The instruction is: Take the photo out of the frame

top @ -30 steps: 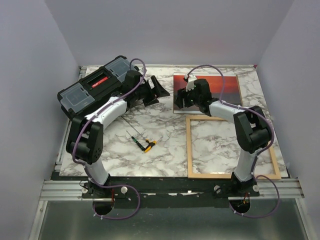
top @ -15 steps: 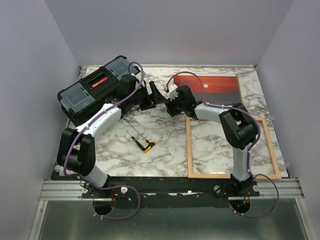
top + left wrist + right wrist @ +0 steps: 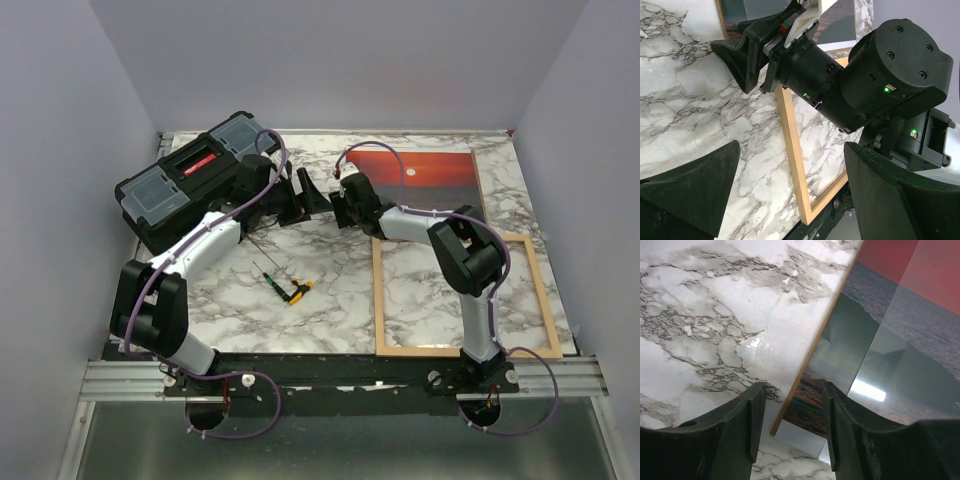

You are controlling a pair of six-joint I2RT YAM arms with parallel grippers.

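The right gripper has slid off the photo to its corner, jaws parted astride the edge and clasping nothing. Left gripper gapes idle; the frame already looks emptied.

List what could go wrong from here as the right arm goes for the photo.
1. The left gripper, open, sits very near the right gripper; a further move by either could knock them together.
2. The right gripper's jaws straddle a corner of the photo, where a brown edge and what looks like a glossy sheet are stacked; closing may pinch several layers or bend the corner.
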